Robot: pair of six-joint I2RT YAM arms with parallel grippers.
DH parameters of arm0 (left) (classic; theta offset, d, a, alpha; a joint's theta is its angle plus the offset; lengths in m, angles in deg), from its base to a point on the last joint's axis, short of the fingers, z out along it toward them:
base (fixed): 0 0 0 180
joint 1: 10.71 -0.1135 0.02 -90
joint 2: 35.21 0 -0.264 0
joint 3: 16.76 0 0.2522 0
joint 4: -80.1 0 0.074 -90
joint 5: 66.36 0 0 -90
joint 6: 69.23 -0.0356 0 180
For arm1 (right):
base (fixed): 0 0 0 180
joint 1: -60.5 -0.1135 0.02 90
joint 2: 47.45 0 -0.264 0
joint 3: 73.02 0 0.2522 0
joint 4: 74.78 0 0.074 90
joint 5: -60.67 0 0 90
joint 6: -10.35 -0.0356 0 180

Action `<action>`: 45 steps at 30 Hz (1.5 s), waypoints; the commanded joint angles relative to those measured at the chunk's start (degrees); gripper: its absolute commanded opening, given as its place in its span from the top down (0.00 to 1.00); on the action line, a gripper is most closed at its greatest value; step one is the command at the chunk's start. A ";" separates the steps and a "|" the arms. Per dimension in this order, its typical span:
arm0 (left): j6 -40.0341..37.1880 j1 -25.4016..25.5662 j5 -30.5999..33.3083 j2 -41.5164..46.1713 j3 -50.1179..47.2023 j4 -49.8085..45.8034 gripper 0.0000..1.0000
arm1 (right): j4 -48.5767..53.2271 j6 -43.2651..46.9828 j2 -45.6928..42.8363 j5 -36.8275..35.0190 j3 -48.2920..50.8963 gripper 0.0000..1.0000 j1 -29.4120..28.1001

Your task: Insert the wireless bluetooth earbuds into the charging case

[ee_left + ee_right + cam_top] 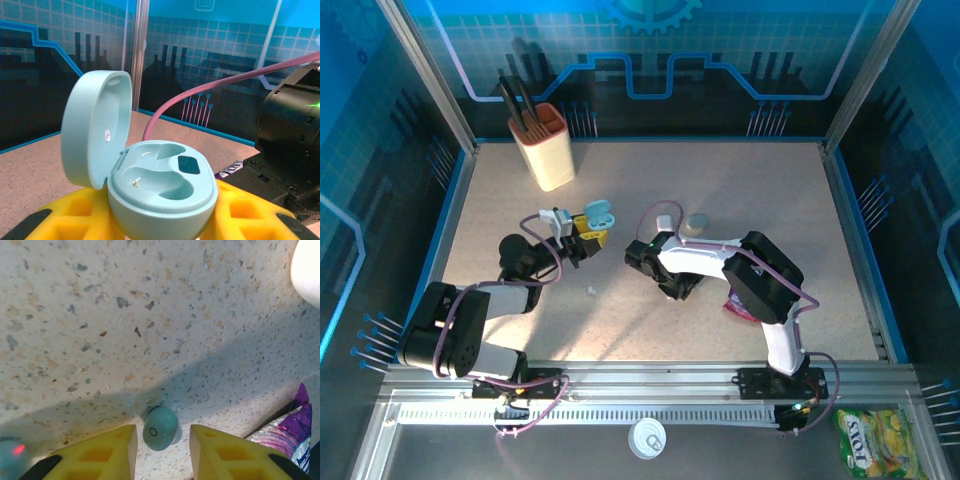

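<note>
The light-blue charging case (pixel 162 192) is clamped between the yellow fingers (pixel 250 215) of my left gripper (pixel 162 220). Its lid (pixel 95 130) stands open and both wells are empty. From above, the case (pixel 598 213) sits at the tip of the left gripper (pixel 588 232), left of centre. A light-blue earbud (pixel 160 428) lies on the table between the spread yellow fingers (pixel 100 452) of my right gripper (pixel 161 450), touching neither. From above, the right gripper (pixel 638 258) points down at the table centre. A tiny white earbud (pixel 590 291) lies between the arms.
A beige cup (pixel 548 145) of black tools stands at the back left. A grey pebble-shaped case (pixel 696 224) lies behind the right arm. A purple packet (pixel 740 303) lies under that arm, and the packet (pixel 287 437) reaches close to the right finger. The right arm's black body (pixel 290 130) is close to the case.
</note>
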 commanded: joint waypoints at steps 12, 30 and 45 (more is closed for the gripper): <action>0.97 -0.67 -1.73 0.25 0.37 1.89 0.65 | 0.70 0.11 2.19 -0.62 -1.09 0.68 1.27; 0.61 -0.65 -1.99 -0.45 0.66 1.90 0.66 | 0.53 -0.66 0.06 0.05 -0.83 0.78 1.43; -0.04 1.94 -2.47 -2.23 1.33 1.86 0.66 | -14.95 -7.23 -20.26 32.06 11.77 0.77 13.96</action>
